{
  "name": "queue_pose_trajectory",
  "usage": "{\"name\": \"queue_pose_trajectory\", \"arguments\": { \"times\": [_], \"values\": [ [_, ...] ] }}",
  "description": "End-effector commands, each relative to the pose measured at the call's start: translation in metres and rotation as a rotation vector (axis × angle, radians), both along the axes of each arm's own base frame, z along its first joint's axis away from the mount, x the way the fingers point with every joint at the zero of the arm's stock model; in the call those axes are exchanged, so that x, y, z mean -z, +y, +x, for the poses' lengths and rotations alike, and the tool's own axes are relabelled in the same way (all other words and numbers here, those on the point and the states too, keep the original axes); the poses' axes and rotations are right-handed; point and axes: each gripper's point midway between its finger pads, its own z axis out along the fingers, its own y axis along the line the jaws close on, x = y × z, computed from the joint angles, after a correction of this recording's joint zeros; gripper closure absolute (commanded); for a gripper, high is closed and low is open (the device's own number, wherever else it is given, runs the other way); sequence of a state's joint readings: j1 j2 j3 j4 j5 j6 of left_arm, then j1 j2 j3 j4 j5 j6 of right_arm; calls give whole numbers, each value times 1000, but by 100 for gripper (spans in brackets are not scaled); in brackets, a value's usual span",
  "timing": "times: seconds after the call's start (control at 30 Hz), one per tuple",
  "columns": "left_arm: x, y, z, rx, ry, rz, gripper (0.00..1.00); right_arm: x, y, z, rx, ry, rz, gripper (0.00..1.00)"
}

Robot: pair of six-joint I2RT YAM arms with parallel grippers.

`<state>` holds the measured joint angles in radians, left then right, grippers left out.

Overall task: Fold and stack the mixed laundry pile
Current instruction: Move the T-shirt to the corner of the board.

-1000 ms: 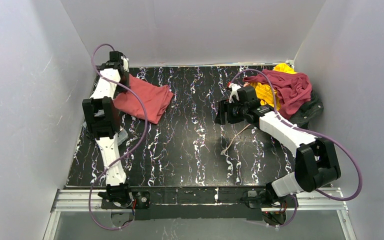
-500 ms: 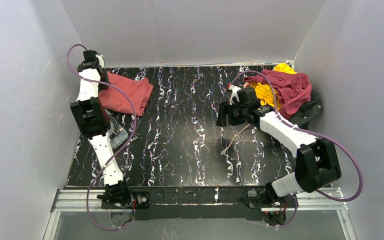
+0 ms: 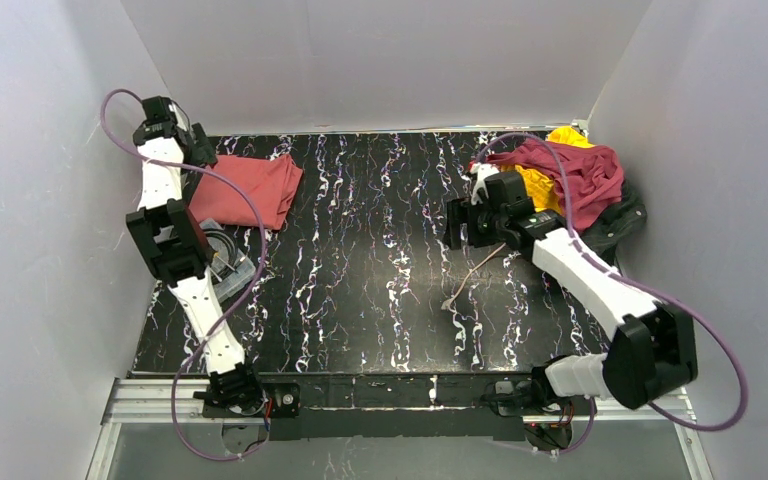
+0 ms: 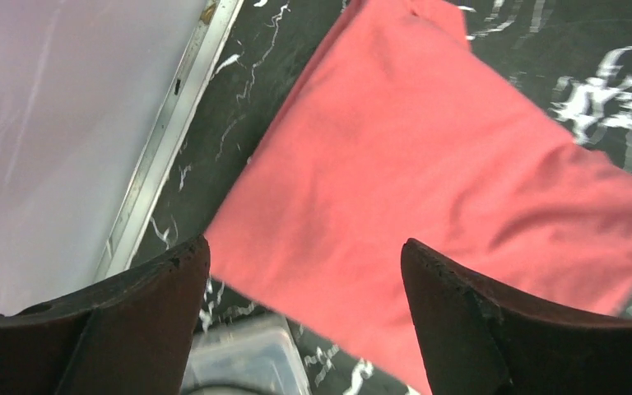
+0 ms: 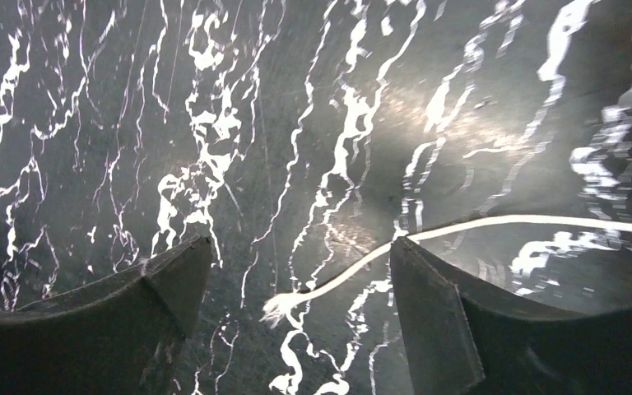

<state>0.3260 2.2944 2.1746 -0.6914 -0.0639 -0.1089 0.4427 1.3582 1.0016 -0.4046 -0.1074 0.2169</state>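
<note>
A folded salmon-red garment (image 3: 245,185) lies flat at the back left of the table, and it fills the left wrist view (image 4: 428,164). My left gripper (image 3: 195,152) hovers over its left edge by the wall, jaws wide apart (image 4: 304,263) with nothing between them. The rest of the laundry pile sits at the back right: a dark maroon garment (image 3: 572,172) over a yellow one (image 3: 533,186), with a charcoal-black one (image 3: 618,222) beneath. My right gripper (image 3: 455,222) hangs left of that pile, open (image 5: 300,255) over bare table.
A thin cream cord (image 3: 465,280) lies on the black marbled table (image 3: 360,300); its frayed end (image 5: 284,306) shows between my right fingers. A clear plastic container (image 3: 225,262) sits beside the left arm (image 4: 239,358). White walls close in the left, back and right.
My left gripper dragged the salmon-red garment toward the back left, then opened and let it go. The right arm shifted slightly to the right.
</note>
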Motion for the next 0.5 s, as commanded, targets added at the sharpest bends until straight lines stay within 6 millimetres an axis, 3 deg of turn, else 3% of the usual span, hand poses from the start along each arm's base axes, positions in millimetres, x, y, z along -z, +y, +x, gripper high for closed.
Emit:
{"name": "queue_pose_trajectory", "arguments": {
  "times": [0.0,0.1,0.17,0.33,0.47],
  "values": [
    [-125,-23,-22,-21,-234,7,15,-72,-28,13,123,-208,-43,9],
    [-150,-53,-42,16,-282,-17,15,-90,-60,14,245,-257,-145,2],
    [-155,-80,-59,58,-298,-48,15,-100,-85,16,333,-276,-247,1],
    [-130,-161,-115,210,-267,-80,15,-137,-149,23,578,-326,-518,1],
    [-107,-230,-167,366,-271,-194,15,-136,-186,36,689,-300,-579,1]
  ]
}}
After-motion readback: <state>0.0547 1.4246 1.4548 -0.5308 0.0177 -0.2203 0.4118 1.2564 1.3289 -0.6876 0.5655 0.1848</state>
